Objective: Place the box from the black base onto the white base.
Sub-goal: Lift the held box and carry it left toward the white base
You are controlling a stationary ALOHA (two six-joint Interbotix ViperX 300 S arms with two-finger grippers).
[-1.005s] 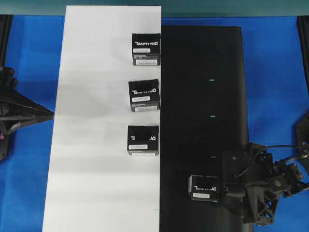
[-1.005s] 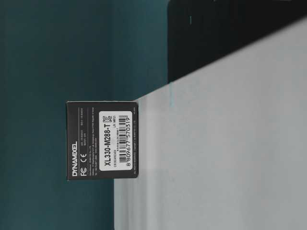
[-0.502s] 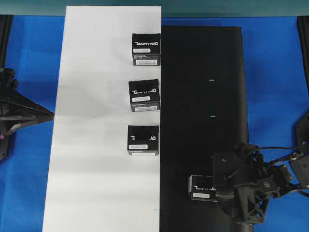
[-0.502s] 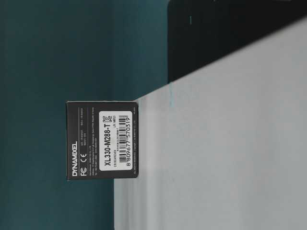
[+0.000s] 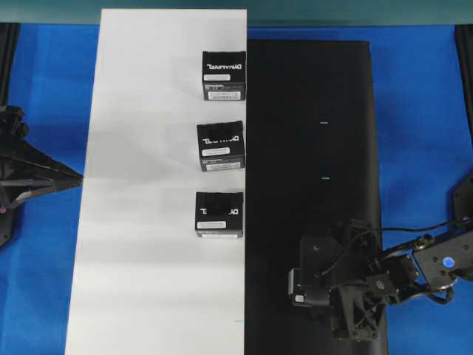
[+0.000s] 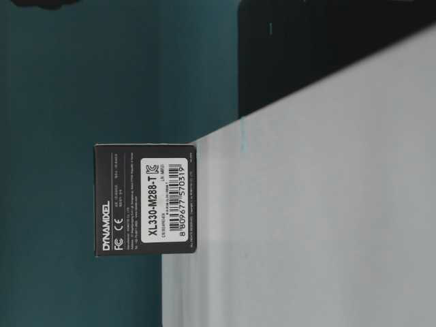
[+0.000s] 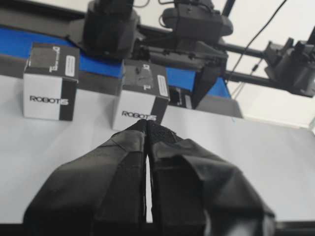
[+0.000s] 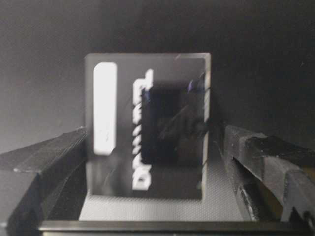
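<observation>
On the black base (image 5: pixel 310 148), near its lower edge, the box (image 8: pixel 147 128) sits between the wide-open, empty right gripper (image 8: pixel 147 162), so an off-centre close could skew it or let it slip.

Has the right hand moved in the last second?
Yes. In the overhead view the right hand has shifted left across the black base, now over the box.
</observation>
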